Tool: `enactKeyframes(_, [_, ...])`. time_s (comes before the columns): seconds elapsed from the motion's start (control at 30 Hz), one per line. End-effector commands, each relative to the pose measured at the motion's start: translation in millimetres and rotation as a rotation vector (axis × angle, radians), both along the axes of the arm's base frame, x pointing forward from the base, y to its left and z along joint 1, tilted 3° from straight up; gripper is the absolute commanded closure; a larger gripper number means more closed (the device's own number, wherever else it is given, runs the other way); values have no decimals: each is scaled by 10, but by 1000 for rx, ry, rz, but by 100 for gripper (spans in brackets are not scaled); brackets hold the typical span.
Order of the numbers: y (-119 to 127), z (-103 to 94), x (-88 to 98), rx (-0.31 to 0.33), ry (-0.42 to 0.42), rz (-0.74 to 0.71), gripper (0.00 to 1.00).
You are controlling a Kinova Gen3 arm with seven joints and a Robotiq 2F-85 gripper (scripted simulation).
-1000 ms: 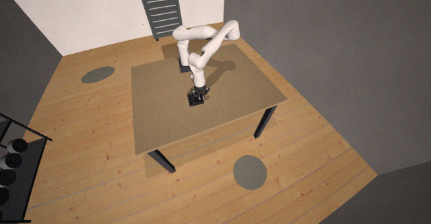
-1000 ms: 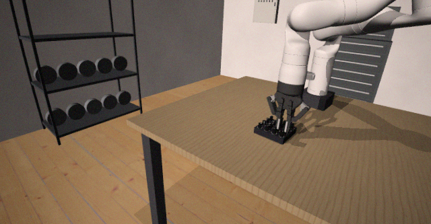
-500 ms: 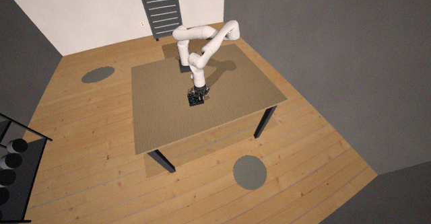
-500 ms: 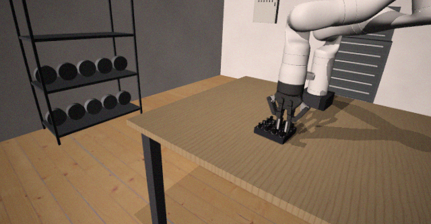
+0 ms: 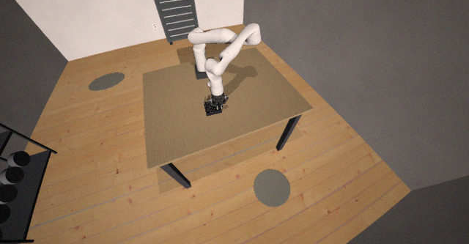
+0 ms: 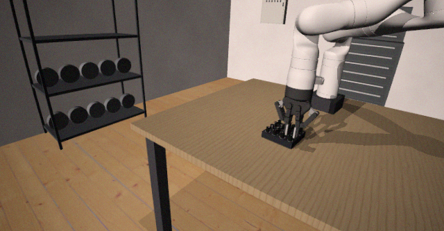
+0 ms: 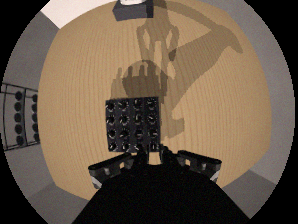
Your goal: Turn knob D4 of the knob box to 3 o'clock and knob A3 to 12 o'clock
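Note:
The black knob box (image 5: 213, 113) (image 6: 276, 138) (image 7: 131, 126) stands on the table, with four rows of four dark knobs showing in the wrist view. Short white lines and marks show on them, but are too small to read reliably. The printed names and the socket cannot be made out. My gripper (image 5: 219, 108) (image 6: 291, 132) (image 7: 154, 149) points down over one corner of the box, its fingers a narrow gap apart. In the wrist view the fingertips are beside the bottom right knob (image 7: 153, 146); whether they touch it cannot be told.
The wooden table (image 5: 176, 127) (image 6: 208, 127) (image 7: 210, 125) extends around the box. The arm's dark base (image 5: 201, 74) (image 6: 327, 104) (image 7: 132, 12) stands at the top of the wrist view. Arm shadows fall beside the box. A shelf rack (image 6: 94, 85) stands beyond the table.

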State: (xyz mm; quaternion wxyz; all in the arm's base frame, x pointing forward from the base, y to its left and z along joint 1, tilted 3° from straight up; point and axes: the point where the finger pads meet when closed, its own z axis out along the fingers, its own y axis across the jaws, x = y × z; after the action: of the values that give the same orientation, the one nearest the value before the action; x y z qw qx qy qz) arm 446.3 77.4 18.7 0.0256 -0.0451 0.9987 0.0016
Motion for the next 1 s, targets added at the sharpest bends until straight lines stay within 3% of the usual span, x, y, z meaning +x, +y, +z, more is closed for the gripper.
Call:
enactKeyframes(0.0, [-29,-45,6,-5,-3,3,81])
enactKeyframes(0.97, [-31,-78,-1,-5,0,3,81])
